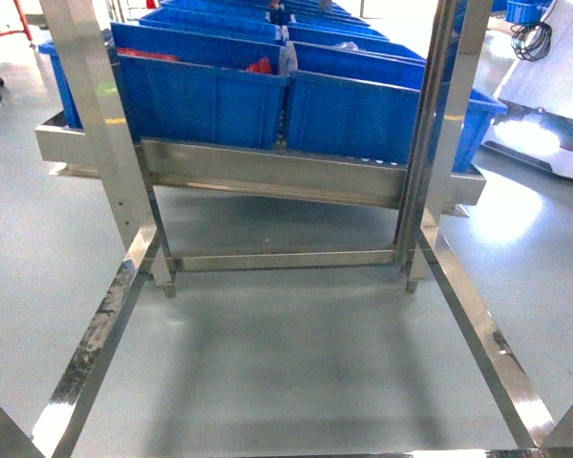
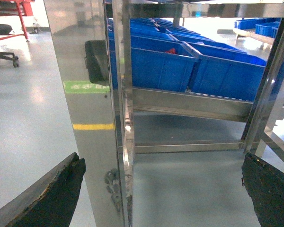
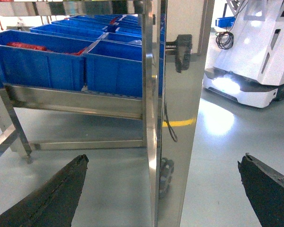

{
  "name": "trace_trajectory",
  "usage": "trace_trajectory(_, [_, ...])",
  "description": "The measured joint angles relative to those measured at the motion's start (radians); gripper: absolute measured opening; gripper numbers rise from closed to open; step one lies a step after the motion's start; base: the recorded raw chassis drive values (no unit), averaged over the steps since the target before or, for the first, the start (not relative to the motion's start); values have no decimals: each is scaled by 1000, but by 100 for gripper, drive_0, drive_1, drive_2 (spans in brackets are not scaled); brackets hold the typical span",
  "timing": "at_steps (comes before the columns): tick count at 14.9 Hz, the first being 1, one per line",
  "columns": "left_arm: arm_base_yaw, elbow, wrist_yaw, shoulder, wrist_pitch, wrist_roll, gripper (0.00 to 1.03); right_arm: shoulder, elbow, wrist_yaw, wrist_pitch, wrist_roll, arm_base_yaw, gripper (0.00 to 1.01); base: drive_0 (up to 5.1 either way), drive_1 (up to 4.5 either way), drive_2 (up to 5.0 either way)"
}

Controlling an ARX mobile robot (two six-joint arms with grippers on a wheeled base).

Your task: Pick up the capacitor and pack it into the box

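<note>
Both hands spread, fingertips [image 2: 52,194] [image 3: 47,194] cropped; blue bins [image 1: 205,95] contents unclear.

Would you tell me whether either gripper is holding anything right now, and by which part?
Nothing is held: the left gripper and right gripper are both open and empty.

Bright overhead light, floor [image 1: 296,372] glare, slightly soft.

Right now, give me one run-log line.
left gripper: open, empty | right gripper: open, empty | blue bins: ahead on rack | box: unseen
</note>
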Motion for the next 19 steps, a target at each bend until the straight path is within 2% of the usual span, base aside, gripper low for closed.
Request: trace_trajectory(19, [0,0,0,0,-3,0,98,0,0,0,-2,0,0,98,0,0,0])
